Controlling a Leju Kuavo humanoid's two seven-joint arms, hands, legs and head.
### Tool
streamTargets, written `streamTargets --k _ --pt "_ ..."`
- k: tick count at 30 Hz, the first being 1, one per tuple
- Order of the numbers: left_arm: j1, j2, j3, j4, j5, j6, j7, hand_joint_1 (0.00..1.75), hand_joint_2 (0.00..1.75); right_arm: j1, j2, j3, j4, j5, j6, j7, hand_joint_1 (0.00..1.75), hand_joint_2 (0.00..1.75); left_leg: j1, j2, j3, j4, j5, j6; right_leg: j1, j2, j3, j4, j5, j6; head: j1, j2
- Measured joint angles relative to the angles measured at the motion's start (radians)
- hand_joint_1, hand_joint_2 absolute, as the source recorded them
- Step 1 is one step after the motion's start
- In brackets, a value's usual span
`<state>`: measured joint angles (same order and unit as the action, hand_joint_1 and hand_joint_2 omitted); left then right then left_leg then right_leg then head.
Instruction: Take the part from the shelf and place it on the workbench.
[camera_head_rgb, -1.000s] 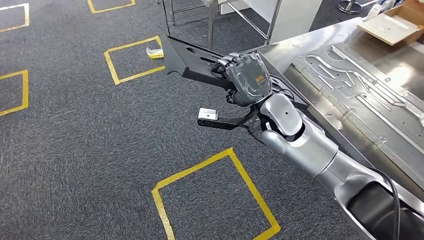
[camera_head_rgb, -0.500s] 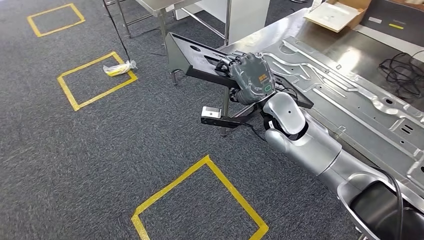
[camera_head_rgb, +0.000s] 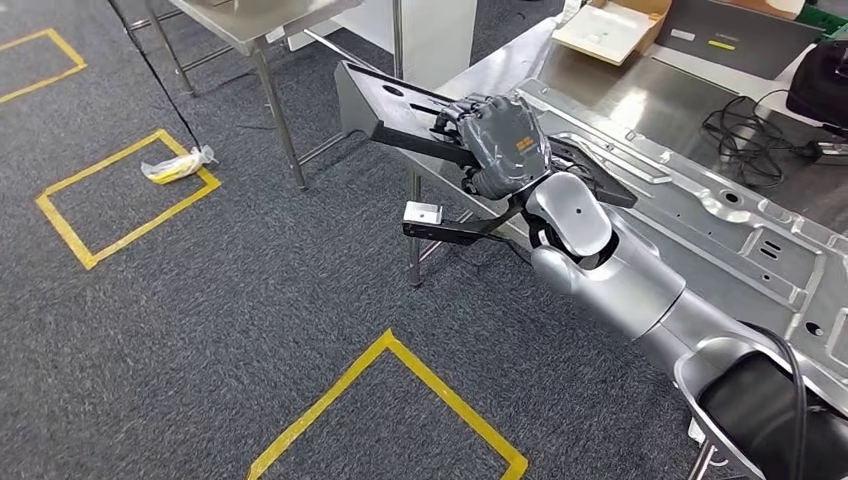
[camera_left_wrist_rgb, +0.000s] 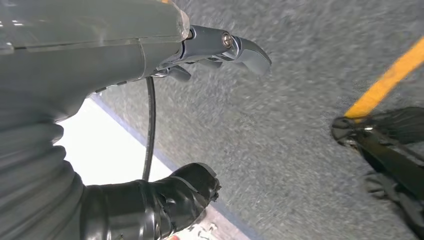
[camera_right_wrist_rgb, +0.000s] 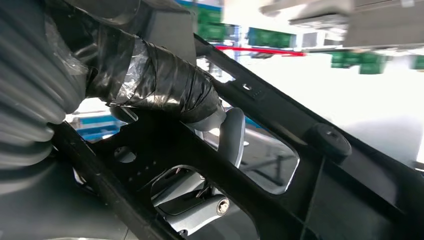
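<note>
The part (camera_head_rgb: 385, 112) is a long black plastic frame with cut-outs. My right hand (camera_head_rgb: 505, 145) grips it around the middle and holds it in the air over the near corner of the steel workbench (camera_head_rgb: 620, 85). In the right wrist view the thumb (camera_right_wrist_rgb: 165, 85) lies across the black frame (camera_right_wrist_rgb: 280, 120), with the fingers curled underneath through a cut-out. My left hand (camera_left_wrist_rgb: 90, 60) hangs above the grey carpet with its fingers apart and nothing in it.
A large stamped metal panel (camera_head_rgb: 720, 200) covers much of the workbench, with a cardboard box (camera_head_rgb: 610, 25) and black cables (camera_head_rgb: 750, 135) further back. A second steel table (camera_head_rgb: 250, 20) stands at the far left. Yellow tape squares (camera_head_rgb: 120, 200) and a small wrapper (camera_head_rgb: 175, 167) lie on the carpet.
The whole picture has shifted as the camera moved, bringing more of the workbench into view. My right hand keeps the same hold on the part.
</note>
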<state>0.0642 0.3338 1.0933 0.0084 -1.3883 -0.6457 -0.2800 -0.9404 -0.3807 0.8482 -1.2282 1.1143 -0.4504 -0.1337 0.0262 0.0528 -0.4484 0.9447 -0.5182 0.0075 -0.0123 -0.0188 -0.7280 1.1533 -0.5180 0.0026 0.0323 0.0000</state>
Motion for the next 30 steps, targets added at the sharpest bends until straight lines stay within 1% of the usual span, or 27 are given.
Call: streamTargets --k 1,2,3,4,5,6,7,8,9,10,11,12,13,14,15,17,18,19,20,21,23,24,25,27,28,29,30 --pt "0.000 0.001 0.000 0.000 -0.005 0.000 -0.003 0.00 1.75 -0.005 0.000 0.002 0.006 0.002 0.004 0.000 1.75 1.75 0.000 0.011 0.020 0.003 -0.018 -0.006 0.001 -0.028 0.004 -0.055 0.067 0.001 -0.001 0.000" --pt "-0.001 0.004 0.000 0.000 -0.010 -0.001 -0.006 0.00 1.75 -0.010 0.000 0.006 0.012 0.004 0.009 0.000 1.75 1.75 -0.002 0.022 0.034 0.004 -0.034 -0.013 0.005 -0.047 0.008 -0.094 0.120 -0.003 -0.001 0.000" --pt "-0.002 0.008 0.000 0.000 -0.015 -0.002 -0.010 0.00 1.75 -0.014 0.000 0.010 0.016 0.006 0.013 0.000 1.75 1.75 -0.003 0.032 0.046 0.002 -0.046 -0.020 0.009 -0.058 0.010 -0.114 0.157 -0.010 -0.001 0.000" --pt "-0.005 0.012 0.000 0.000 -0.021 -0.003 -0.013 0.00 1.75 -0.021 0.001 0.013 0.019 0.008 0.018 0.000 1.75 1.75 -0.003 0.040 0.055 0.008 -0.051 -0.027 0.013 -0.053 0.010 -0.116 0.163 -0.019 -0.002 0.000" --pt "-0.008 0.015 0.000 0.000 -0.026 -0.003 -0.016 0.00 1.75 -0.031 0.002 0.015 0.021 0.010 0.025 0.003 1.75 1.75 -0.002 0.045 0.052 0.023 -0.045 -0.035 0.014 -0.035 0.016 -0.114 0.155 -0.028 -0.002 0.000" --pt "-0.012 0.016 0.000 0.000 -0.032 -0.003 -0.019 0.00 1.75 -0.045 0.002 0.015 0.022 0.013 0.032 0.006 1.75 1.75 0.002 0.038 0.037 0.060 -0.030 -0.039 0.012 -0.021 0.023 -0.115 0.148 -0.036 -0.001 0.000" --pt "-0.016 0.016 0.000 0.000 -0.037 -0.003 -0.023 0.00 1.75 -0.061 0.003 0.015 0.024 0.015 0.041 0.011 1.75 1.75 0.005 0.020 0.004 0.121 -0.013 -0.042 0.011 -0.008 0.032 -0.118 0.140 -0.043 -0.002 0.000" --pt "-0.017 0.016 0.000 0.000 -0.041 -0.004 -0.027 0.00 1.75 -0.077 0.004 0.016 0.027 0.018 0.049 0.014 1.75 1.75 0.008 -0.002 -0.040 0.191 -0.005 -0.043 0.010 0.005 0.043 -0.120 0.132 -0.050 -0.002 0.000" --pt "-0.017 0.017 0.000 0.000 -0.044 -0.004 -0.029 0.00 1.75 -0.088 0.004 0.018 0.031 0.020 0.057 0.016 1.75 1.75 0.009 -0.025 -0.089 0.260 -0.016 -0.043 0.009 0.017 0.055 -0.122 0.123 -0.055 -0.001 0.000" --pt "-0.015 0.018 0.000 0.000 -0.045 -0.003 -0.030 0.00 1.75 -0.095 0.005 0.021 0.035 0.020 0.063 0.017 1.75 1.75 0.008 -0.038 -0.136 0.314 -0.050 -0.042 0.010 0.030 0.069 -0.124 0.113 -0.059 -0.002 0.000" --pt "-0.012 0.020 0.000 0.000 -0.045 -0.001 -0.028 0.00 1.75 -0.098 0.006 0.024 0.041 0.021 0.068 0.017 1.75 1.75 0.005 -0.043 -0.176 0.345 -0.098 -0.041 0.010 0.044 0.084 -0.124 0.101 -0.061 -0.002 0.000" --pt "-0.009 0.021 0.000 0.000 -0.045 0.001 -0.027 0.00 1.75 -0.099 0.006 0.027 0.047 0.020 0.071 0.017 1.75 1.75 0.002 -0.045 -0.205 0.353 -0.146 -0.039 0.011 0.058 0.100 -0.124 0.089 -0.063 -0.002 0.000" --pt "-0.007 0.022 0.000 0.000 -0.045 0.003 -0.025 0.00 1.75 -0.099 0.007 0.030 0.054 0.020 0.073 0.017 1.75 1.75 -0.001 -0.045 -0.225 0.337 -0.175 -0.036 0.011 0.072 0.116 -0.124 0.077 -0.063 -0.002 0.000" --pt "-0.006 0.023 0.000 0.000 -0.045 0.004 -0.023 0.00 1.75 -0.099 0.008 0.032 0.061 0.019 0.073 0.017 1.75 1.75 -0.005 -0.049 -0.234 0.299 -0.171 -0.031 0.011 0.086 0.132 -0.124 0.065 -0.062 -0.002 0.000" --pt "-0.005 0.024 0.000 0.000 -0.045 0.004 -0.024 0.00 1.75 -0.099 0.008 0.033 0.067 0.019 0.073 0.017 1.75 1.75 -0.008 -0.057 -0.236 0.245 -0.130 -0.023 0.012 0.098 0.145 -0.124 0.054 -0.061 -0.002 0.000" --pt "0.004 0.032 0.000 0.000 -0.047 0.000 -0.029 0.00 1.75 -0.098 0.009 0.037 0.081 0.019 0.074 0.019 1.75 1.75 -0.016 -0.102 -0.231 0.122 0.027 -0.002 0.013 0.127 0.165 -0.125 0.034 -0.054 -0.001 0.000" --pt "0.011 0.038 0.000 0.000 -0.049 -0.003 -0.034 0.00 1.75 -0.097 0.009 0.041 0.088 0.020 0.074 0.020 1.75 1.75 -0.019 -0.120 -0.225 0.084 0.089 0.007 0.012 0.141 0.172 -0.127 0.024 -0.048 -0.002 0.000" --pt "0.016 0.045 0.000 0.000 -0.051 -0.006 -0.037 0.00 1.75 -0.096 0.007 0.044 0.094 0.020 0.074 0.023 1.75 1.75 -0.021 -0.129 -0.218 0.060 0.126 0.013 0.012 0.154 0.176 -0.125 0.020 -0.043 -0.001 0.000" --pt "0.019 0.049 0.000 -0.001 -0.053 -0.008 -0.040 0.00 1.75 -0.099 0.005 0.045 0.100 0.021 0.075 0.028 1.75 1.75 -0.022 -0.124 -0.205 0.054 0.127 0.017 0.013 0.163 0.179 -0.120 0.020 -0.038 -0.001 0.000" --pt "0.018 0.051 0.000 -0.001 -0.053 -0.009 -0.042 0.00 1.75 -0.105 0.003 0.043 0.108 0.024 0.076 0.037 1.75 1.75 -0.021 -0.113 -0.192 0.046 0.126 0.020 0.015 0.153 0.176 -0.106 0.023 -0.034 -0.001 0.000" --pt "0.016 0.051 0.000 -0.001 -0.050 -0.010 -0.041 0.00 1.75 -0.127 0.001 0.039 0.142 0.034 0.086 0.053 1.75 1.75 -0.019 -0.096 -0.164 0.034 0.118 0.027 0.020 0.093 0.141 -0.037 0.030 -0.026 -0.001 0.000" --pt "0.016 0.050 0.000 -0.001 -0.048 -0.010 -0.040 0.00 1.75 -0.137 0.003 0.038 0.167 0.038 0.095 0.057 1.75 1.75 -0.018 -0.088 -0.152 0.031 0.111 0.029 0.021 0.059 0.108 0.017 0.018 -0.021 0.000 0.000" --pt "0.016 0.049 0.000 -0.001 -0.047 -0.011 -0.039 0.00 1.75 -0.144 0.004 0.039 0.193 0.040 0.103 0.059 1.75 1.75 -0.017 -0.082 -0.141 0.030 0.101 0.031 0.019 0.038 0.071 0.072 -0.006 -0.015 0.000 0.000" --pt "0.018 0.048 0.000 -0.001 -0.047 -0.013 -0.040 0.00 1.75 -0.148 0.006 0.039 0.239 0.040 0.110 0.058 1.75 1.75 -0.013 -0.073 -0.117 0.030 0.079 0.031 0.011 0.029 0.011 0.140 -0.065 -0.003 0.000 0.000" --pt "0.018 0.047 0.000 -0.001 -0.047 -0.013 -0.040 0.00 1.75 -0.148 0.006 0.040 0.258 0.040 0.111 0.057 1.75 1.75 -0.011 -0.071 -0.102 0.031 0.067 0.030 0.006 0.027 -0.002 0.135 -0.076 0.002 0.000 0.000" --pt "0.019 0.046 0.000 -0.001 -0.047 -0.014 -0.041 0.00 1.75 -0.150 0.006 0.040 0.274 0.039 0.113 0.056 1.75 1.75 -0.010 -0.069 -0.085 0.031 0.054 0.029 0.002 0.026 -0.002 0.102 -0.063 0.006 0.000 0.000" --pt "0.019 0.045 0.000 -0.001 -0.047 -0.014 -0.041 0.00 1.75 -0.152 0.007 0.040 0.290 0.039 0.119 0.057 1.75 1.75 -0.010 -0.068 -0.067 0.032 0.039 0.027 0.000 0.024 0.008 0.045 -0.023 0.007 0.000 0.000"
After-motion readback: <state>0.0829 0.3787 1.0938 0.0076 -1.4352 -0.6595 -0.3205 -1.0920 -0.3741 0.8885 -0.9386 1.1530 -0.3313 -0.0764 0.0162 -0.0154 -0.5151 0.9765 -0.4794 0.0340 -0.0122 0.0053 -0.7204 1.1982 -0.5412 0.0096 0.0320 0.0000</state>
